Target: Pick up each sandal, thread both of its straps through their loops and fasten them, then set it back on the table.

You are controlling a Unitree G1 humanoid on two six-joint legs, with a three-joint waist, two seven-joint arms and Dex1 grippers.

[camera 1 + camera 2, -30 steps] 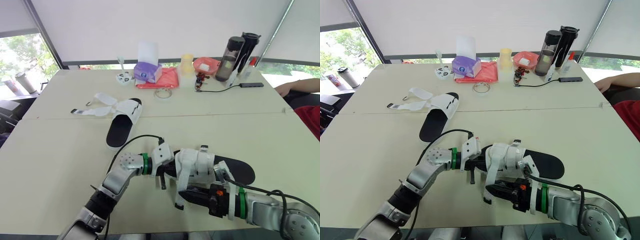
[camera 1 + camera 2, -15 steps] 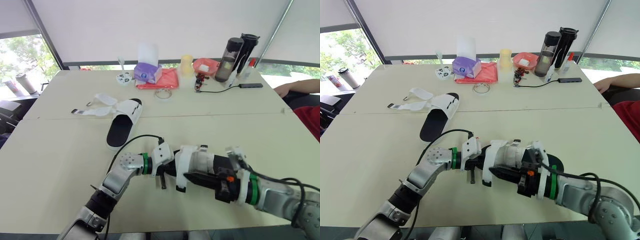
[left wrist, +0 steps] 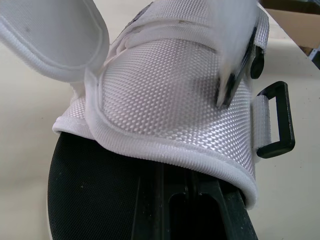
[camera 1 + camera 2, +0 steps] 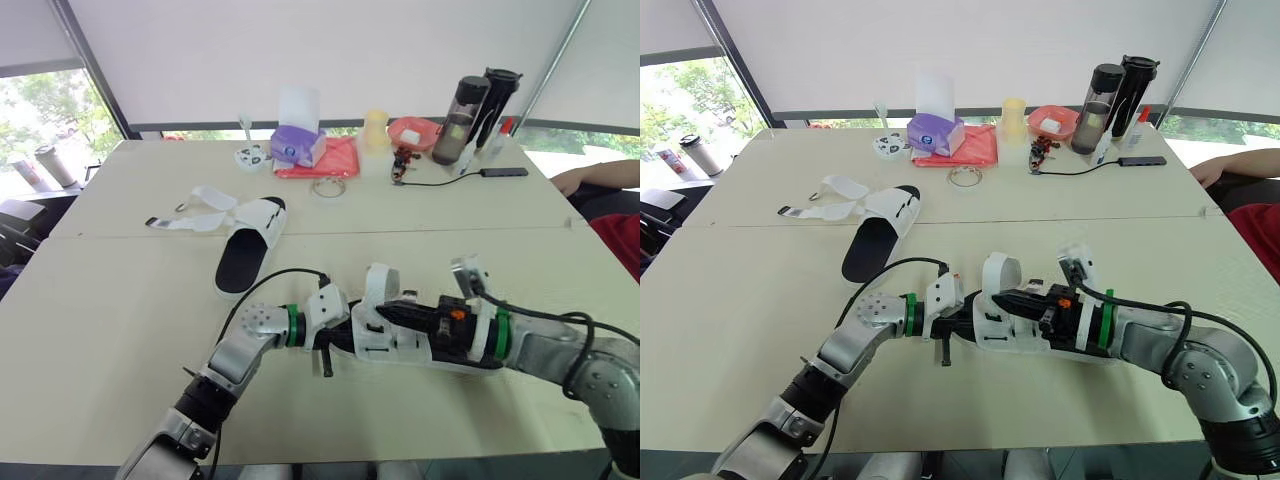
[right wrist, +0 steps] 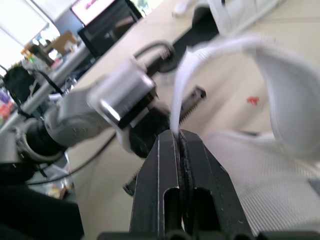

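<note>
One sandal [image 4: 420, 335], white mesh straps over a black footbed, is held low over the table's near part. My left gripper [image 4: 343, 337] is shut inside its opening, seen close in the left wrist view [image 3: 187, 186] under the white upper [image 3: 170, 100]. A black loop [image 3: 275, 125] hangs at the upper's side. My right gripper [image 4: 381, 312] is shut on a white strap [image 5: 235, 60] that arches up over the sandal. The second sandal [image 4: 246, 246] lies on the table farther back left, its straps [image 4: 195, 210] spread open.
Along the far edge stand a purple tissue box [image 4: 297, 146], a red cloth [image 4: 326, 160], a yellow cup [image 4: 374, 130], a red bowl [image 4: 412, 130] and two dark bottles [image 4: 470, 110]. A black cable [image 4: 450, 180] runs there. A person's arm [image 4: 592, 176] rests at the far right.
My right gripper has swung from the near side of the sandal up and to the right, lifting the hanging strap into an arch over the upper. The left gripper has stayed put.
</note>
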